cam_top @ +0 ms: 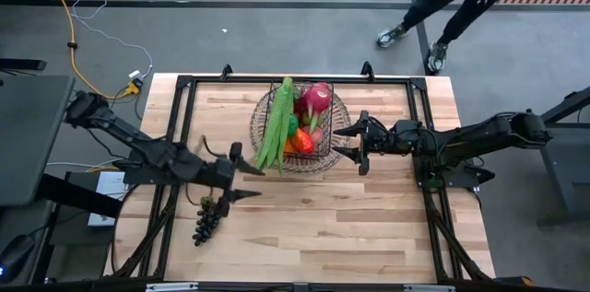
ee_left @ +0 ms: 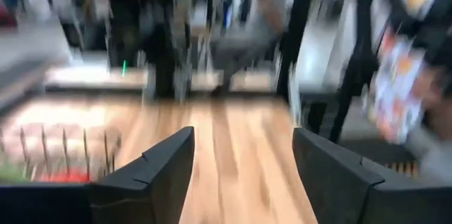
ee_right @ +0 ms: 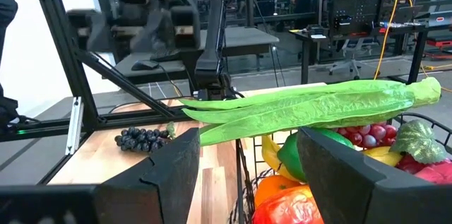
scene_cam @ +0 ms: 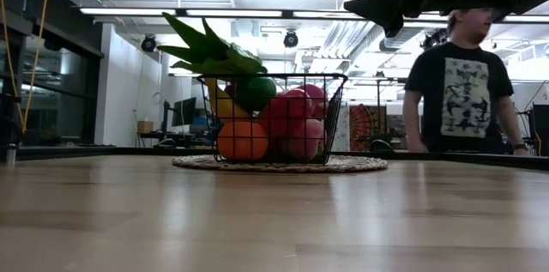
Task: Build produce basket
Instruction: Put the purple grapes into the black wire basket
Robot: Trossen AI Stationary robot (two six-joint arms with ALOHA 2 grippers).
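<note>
From above, I see the dark wire basket (cam_top: 301,131) on a round woven tray (cam_top: 267,108) at the far middle of the table (cam_top: 369,227), already piled with long green beans (cam_top: 275,131), a pink dragon fruit (cam_top: 317,99) and an orange (cam_top: 302,140); the one piece left out is a bunch of dark grapes (cam_top: 207,221) lying on the wood near the front left; my left gripper (cam_top: 232,174) hovers just beside and beyond the grapes, fingers spread and holding nothing; my right gripper (cam_top: 355,143) sits at the basket's right side, fingers apart and also empty. From table height, the basket (scene_cam: 273,117) stands upright and full, beans (scene_cam: 202,49) jutting past its rim, a person standing behind the table; the grapes do not show here. Through my left wrist, the picture is smeared; my two fingers (ee_left: 152,174) stand well apart over bare wood, the basket's wire wall (ee_left: 63,150) off to one side. Through my right wrist, my fingers (ee_right: 162,171) frame the basket's edge (ee_right: 244,167), beans (ee_right: 311,107) lying across it, the grapes (ee_right: 143,138) well apart beyond. I judge the grapes light, lumpy and soft, likely to roll or slip; I would take hold across the thick middle of the bunch, gently.
</note>
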